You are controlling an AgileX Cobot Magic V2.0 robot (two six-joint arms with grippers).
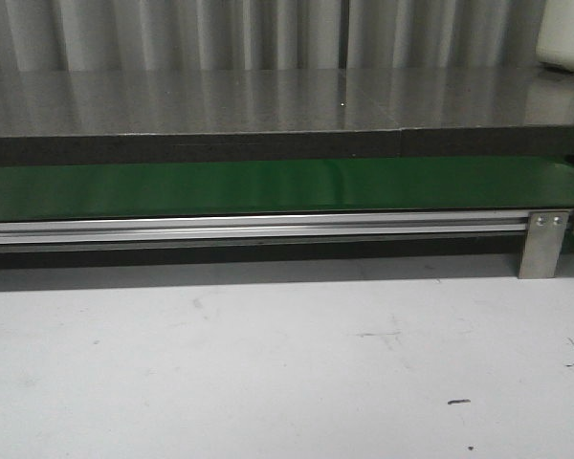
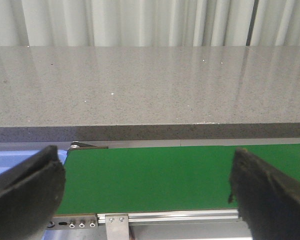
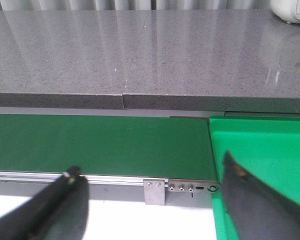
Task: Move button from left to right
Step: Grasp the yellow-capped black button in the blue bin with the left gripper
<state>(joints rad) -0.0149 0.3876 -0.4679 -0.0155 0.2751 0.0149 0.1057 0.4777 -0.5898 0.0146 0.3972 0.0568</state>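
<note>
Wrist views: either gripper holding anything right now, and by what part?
Nothing held. Left gripper fingers are spread with only the green belt between them; right gripper likewise open and empty. No button is visible in any view.

Both the left gripper (image 2: 145, 195) and the right gripper (image 3: 150, 205) have their fingers spread wide, holding nothing.

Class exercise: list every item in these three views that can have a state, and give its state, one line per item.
Left gripper: open, holding nothing.
Right gripper: open, holding nothing.
Green belt: nothing on the stretch that shows.
Green tray: nothing in the part that shows.
Grey counter: bare but for a white object at its far right.
Button: not in any view.
</note>
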